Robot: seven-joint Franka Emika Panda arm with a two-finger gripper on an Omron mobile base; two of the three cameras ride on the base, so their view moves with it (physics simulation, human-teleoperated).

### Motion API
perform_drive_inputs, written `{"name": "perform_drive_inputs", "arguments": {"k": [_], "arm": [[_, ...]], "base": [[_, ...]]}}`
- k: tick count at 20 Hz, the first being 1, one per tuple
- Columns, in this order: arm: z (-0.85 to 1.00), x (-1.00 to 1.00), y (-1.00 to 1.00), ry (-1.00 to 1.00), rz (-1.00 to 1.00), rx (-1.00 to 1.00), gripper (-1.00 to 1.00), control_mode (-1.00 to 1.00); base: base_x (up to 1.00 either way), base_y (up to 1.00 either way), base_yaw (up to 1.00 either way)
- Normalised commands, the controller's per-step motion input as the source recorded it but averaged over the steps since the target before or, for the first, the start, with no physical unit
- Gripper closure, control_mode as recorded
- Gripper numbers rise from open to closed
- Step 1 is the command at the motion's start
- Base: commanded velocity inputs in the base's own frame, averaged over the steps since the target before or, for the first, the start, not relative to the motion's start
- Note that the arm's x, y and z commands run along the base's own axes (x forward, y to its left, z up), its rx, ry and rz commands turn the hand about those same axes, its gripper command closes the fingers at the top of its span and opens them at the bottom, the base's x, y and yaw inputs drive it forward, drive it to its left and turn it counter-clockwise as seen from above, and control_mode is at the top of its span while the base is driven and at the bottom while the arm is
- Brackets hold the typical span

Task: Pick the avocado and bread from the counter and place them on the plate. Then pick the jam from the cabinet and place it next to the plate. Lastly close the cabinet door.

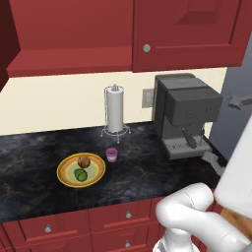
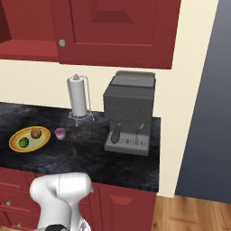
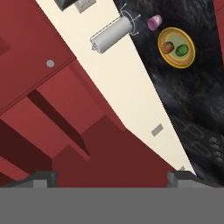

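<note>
Plate [image 1: 67, 177]: on counter [image 1: 147, 172], carrying avocado [image 1: 80, 174] and bread [image 1: 84, 161] | jam [image 1: 111, 154]: on counter just beside plate rim | cabinet [image 3: 65, 113]: door stands open | gripper [image 3: 112, 177]: jaws wide, holding nothing, well back from cabinet

avocado [image 1: 80, 174] + bread [image 1: 84, 161]: on plate [image 1: 65, 175] | jam [image 1: 112, 154]: upright, just beside plate | counter [image 1: 147, 167]
</note>
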Motion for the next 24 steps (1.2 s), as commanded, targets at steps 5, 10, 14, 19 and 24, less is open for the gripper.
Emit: {"name": "perform_drive_inputs", "arguments": {"k": [5,10,14,19,24], "arm": [[0.00,-0.12,0.11,-0.05,0.00,-0.06,-1.00,-1.00],[0.00,0.00,0.25,0.00,0.00,-0.07,-1.00,-1.00],[0.00,0.00,0.24,0.00,0.00,-0.06,-1.00,-1.00],[0.02,-0.06,0.27,-0.02,0.00,-0.07,-1.00,-1.00],[0.03,-0.23,0.38,-0.09,0.00,-0.11,-1.00,-1.00]], "base": [[0.00,0.00,0.00],[0.00,0.00,0.00],[0.00,0.00,0.00],[0.00,0.00,0.00],[0.00,0.00,0.00]]}}
